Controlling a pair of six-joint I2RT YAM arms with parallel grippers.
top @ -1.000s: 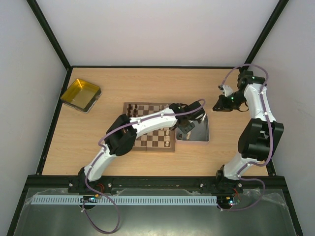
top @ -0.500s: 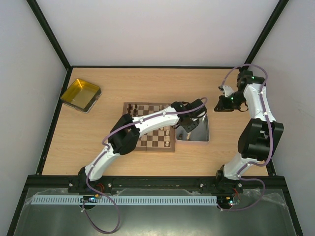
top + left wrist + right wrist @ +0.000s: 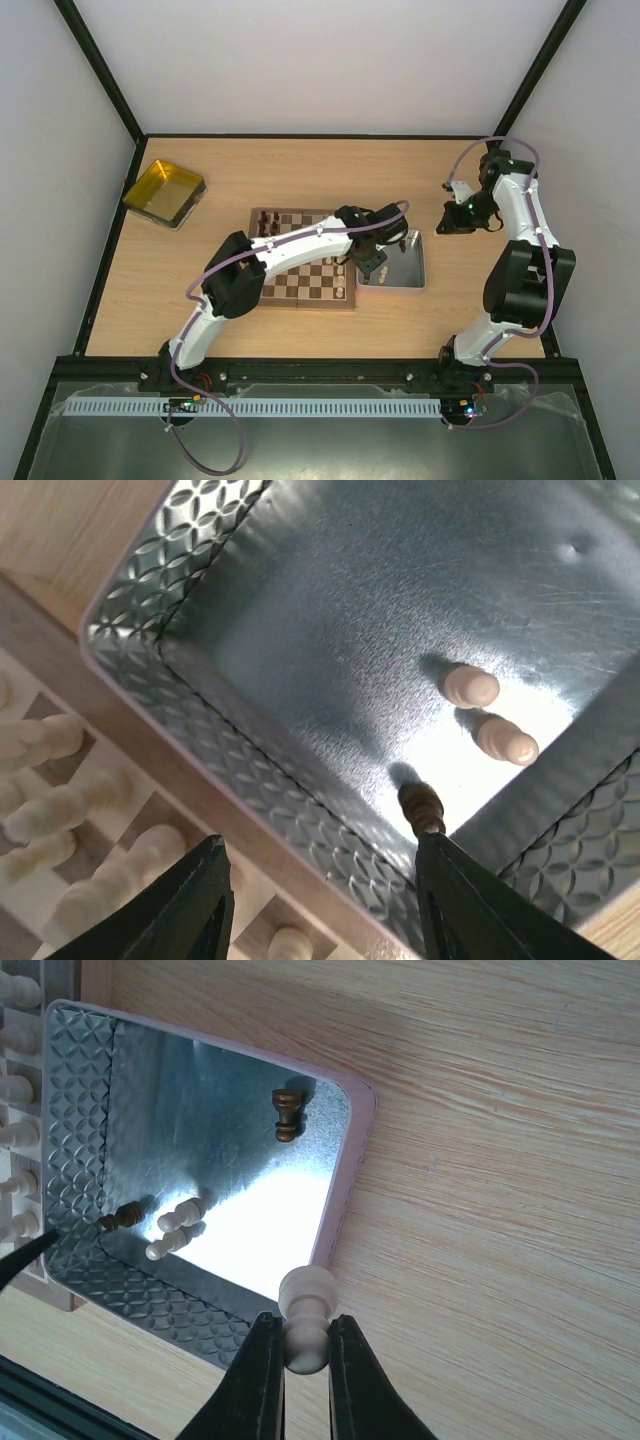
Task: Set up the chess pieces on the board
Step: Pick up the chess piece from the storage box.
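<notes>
Left gripper (image 3: 320, 905) has slid from mid-tray back over the grey tray (image 3: 150, 570) wall by the board (image 3: 320, 287), jaws spreading wider and empty. It's probably lining up on the dark piece (image 3: 421, 804) in there. The left arm reaches across the board. Right gripper (image 3: 300, 1360) hovers beside the tray, clamped on a pale piece (image 3: 305, 1305).

Lettering, numerals, brand marks, labels, signs: none legible in any view. Only surface marking recorded: an embossed lattice pattern on the walls of the grey metal tray (image 3: 150, 580), which is ornament and not script.
</notes>
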